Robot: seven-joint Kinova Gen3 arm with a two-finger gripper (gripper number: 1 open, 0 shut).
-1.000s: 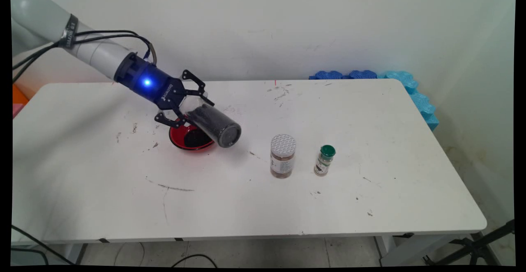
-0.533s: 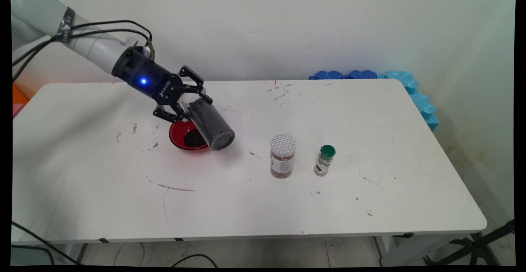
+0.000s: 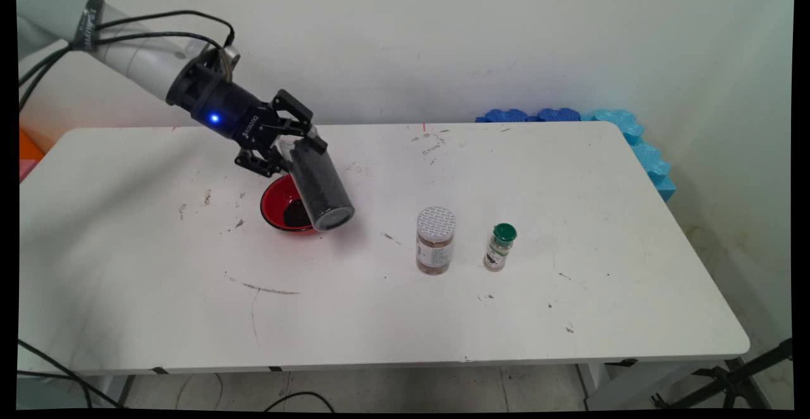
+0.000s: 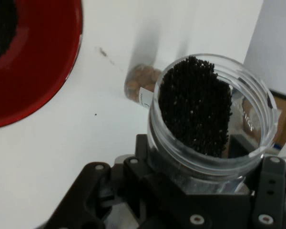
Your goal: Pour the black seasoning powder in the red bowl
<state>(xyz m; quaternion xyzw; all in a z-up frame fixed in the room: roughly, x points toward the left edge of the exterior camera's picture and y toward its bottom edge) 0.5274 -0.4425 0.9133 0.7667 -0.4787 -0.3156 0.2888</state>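
Three jars on the table [image 3: 569, 318], one of them in the air: gripper [image 3: 297, 147] clamped round a clear open jar [image 3: 319, 185] of black seeds [image 4: 195, 105], tilted, mouth end up by the fingers, base hanging low over the red bowl's [image 3: 275, 200] right rim. Bowl's got a dark heap in it already. Risks, as I read it: jar's open w/ seeds packed close to the lip, so any tip toward the mouth dumps them outside the bowl. Smooth plastic wall, grip near the top, could slip. Brown-filled jar [image 3: 435, 240] and green-capped bottle [image 3: 500, 247] stand well apart to the right, out of harm.
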